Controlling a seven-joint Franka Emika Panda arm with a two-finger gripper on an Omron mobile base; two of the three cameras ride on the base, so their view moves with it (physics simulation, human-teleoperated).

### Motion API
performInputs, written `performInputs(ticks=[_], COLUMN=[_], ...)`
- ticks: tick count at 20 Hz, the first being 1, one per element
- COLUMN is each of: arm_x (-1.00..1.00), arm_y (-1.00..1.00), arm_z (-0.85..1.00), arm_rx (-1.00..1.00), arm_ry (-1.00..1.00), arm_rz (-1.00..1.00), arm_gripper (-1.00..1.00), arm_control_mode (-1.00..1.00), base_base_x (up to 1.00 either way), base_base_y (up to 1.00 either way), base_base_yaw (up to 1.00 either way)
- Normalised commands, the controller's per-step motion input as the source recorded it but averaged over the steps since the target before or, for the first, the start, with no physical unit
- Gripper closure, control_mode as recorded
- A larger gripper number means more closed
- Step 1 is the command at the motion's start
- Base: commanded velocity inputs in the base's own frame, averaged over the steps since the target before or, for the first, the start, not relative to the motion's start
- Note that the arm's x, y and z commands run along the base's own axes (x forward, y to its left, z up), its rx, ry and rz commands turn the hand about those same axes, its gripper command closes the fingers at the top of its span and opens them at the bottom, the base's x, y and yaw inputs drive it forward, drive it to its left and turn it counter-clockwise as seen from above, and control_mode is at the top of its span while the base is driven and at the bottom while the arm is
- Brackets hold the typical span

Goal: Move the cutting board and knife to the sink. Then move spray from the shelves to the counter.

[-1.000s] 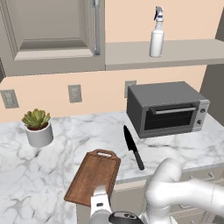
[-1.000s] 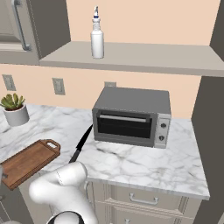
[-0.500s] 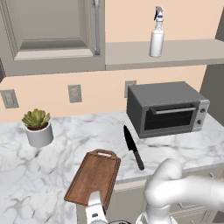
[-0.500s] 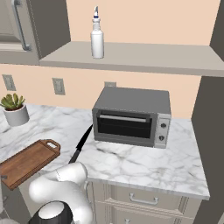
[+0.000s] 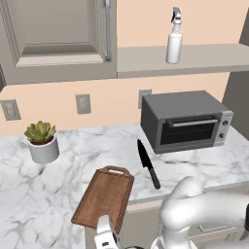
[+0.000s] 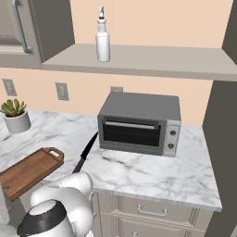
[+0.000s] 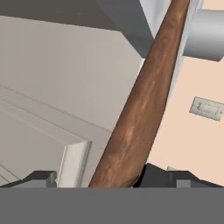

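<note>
**Technician A:** State the position of the cutting board (image 5: 106, 195).

**Technician B:** It lay on the white marble worktop (image 5: 58, 180), its near end projecting past the front edge and its cut-out handle pointing toward the wall. The knife (image 5: 148, 163) lay just beside it on the worktop, apart from the board, between the board and the toaster oven (image 5: 184, 120).

**Technician A:** Tool (image 7: 94, 178) condition?

**Technician B:** The jaws stood fully apart. In the hand view the board's rim (image 7: 142, 105) ran up from between the two fingertips (image 7: 41, 178); contact could not be confirmed, and nothing was clamped. In the left base view the tool sat low at the front worktop edge, just below the board's near end.

**Technician A:** Location of the spray (image 6: 102, 41)?

**Technician B:** Upright on the grey shelf (image 6: 152, 61), above and to the left of the oven. A potted succulent (image 5: 42, 141) stood on the worktop, well apart from the board.
</note>
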Motion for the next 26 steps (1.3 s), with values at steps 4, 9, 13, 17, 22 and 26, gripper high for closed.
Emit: performInputs(ticks=[4, 9, 13, 17, 22, 26], arm_x=[0.11, 0.08, 0.04, 0.00, 0.00, 0.02], arm_y=[0.00, 0.00, 0.00, 0.00, 0.00, 0.00], arm_z=[-0.10, -0.05, -0.01, 0.00, 0.00, 0.00], arm_rx=[0.00, 0.00, 0.00, 0.00, 0.00, 0.00], arm_ry=[-0.08, -0.05, -0.08, -0.08, -0.06, -0.04], arm_rz=[0.04, 0.04, 0.02, 0.00, 0.00, 0.00], arm_gripper=[-1.00, -1.00, -1.00, -1.00, -1.00, -1.00], arm_control_mode=[-1.00, -1.00, -1.00, -1.00, -1.00, -1.00], base_base_x=[0.00, 0.00, 0.00, 0.00, 0.00, 0.00], base_base_y=[0.00, 0.00, 0.00, 0.00, 0.00, 0.00], base_base_yaw=[0.00, 0.00, 0.00, 0.00, 0.00, 0.00])
